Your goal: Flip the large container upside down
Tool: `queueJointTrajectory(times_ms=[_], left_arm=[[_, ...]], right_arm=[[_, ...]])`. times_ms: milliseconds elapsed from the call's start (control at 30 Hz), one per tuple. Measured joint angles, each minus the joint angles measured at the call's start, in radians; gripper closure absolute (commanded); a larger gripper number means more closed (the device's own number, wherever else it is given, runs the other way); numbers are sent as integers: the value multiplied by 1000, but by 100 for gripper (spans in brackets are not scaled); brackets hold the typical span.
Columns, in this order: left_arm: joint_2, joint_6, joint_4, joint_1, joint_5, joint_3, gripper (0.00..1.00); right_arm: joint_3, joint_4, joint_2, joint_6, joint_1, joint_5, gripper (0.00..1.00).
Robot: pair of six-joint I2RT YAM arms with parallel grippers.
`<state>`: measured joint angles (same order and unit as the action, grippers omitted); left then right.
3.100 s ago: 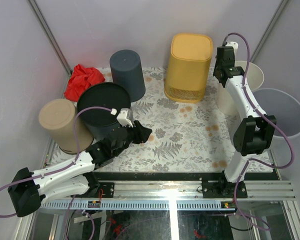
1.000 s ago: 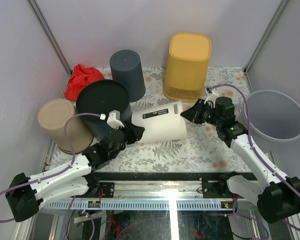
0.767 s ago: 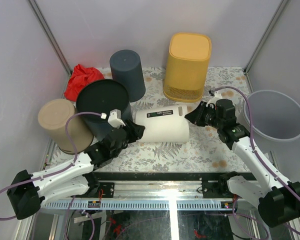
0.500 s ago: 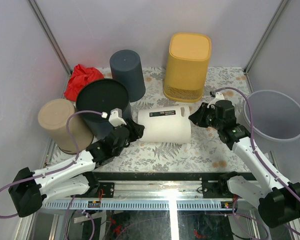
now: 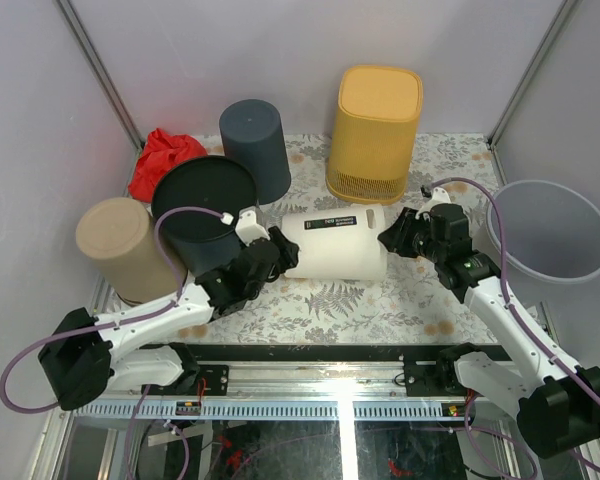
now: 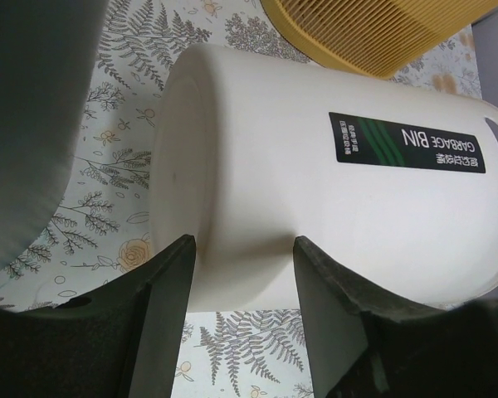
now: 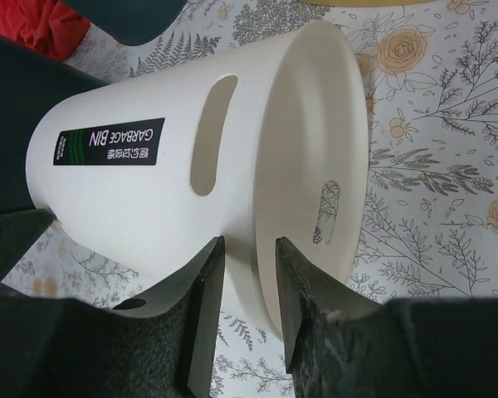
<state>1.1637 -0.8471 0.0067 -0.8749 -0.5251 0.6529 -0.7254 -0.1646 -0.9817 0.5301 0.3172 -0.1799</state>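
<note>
Right gripper (image 7: 247, 249) straddles the rim of the white plastic garbage bin (image 5: 330, 255) at three o'clock; wide-spread left gripper (image 6: 242, 249) should brace its base.

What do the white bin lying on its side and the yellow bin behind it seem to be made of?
The white bin looks like smooth, slightly glossy moulded plastic: even surface, cut handle slot, stuck-on label. The yellow bin seems plastic too, matte, with a fine grid band at its lower edge.
</note>
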Motion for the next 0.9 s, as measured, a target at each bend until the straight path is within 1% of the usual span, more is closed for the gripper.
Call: queueJointTrajectory(times_ms=[467,900], left_arm=[[61,21,-79,-51,-20,87,52],[57,45,-188,-122,-77,153,52]], right_arm=[[-1,-14,-3,1,57,115,59],[-5,-9,-4,23,63,141,55]])
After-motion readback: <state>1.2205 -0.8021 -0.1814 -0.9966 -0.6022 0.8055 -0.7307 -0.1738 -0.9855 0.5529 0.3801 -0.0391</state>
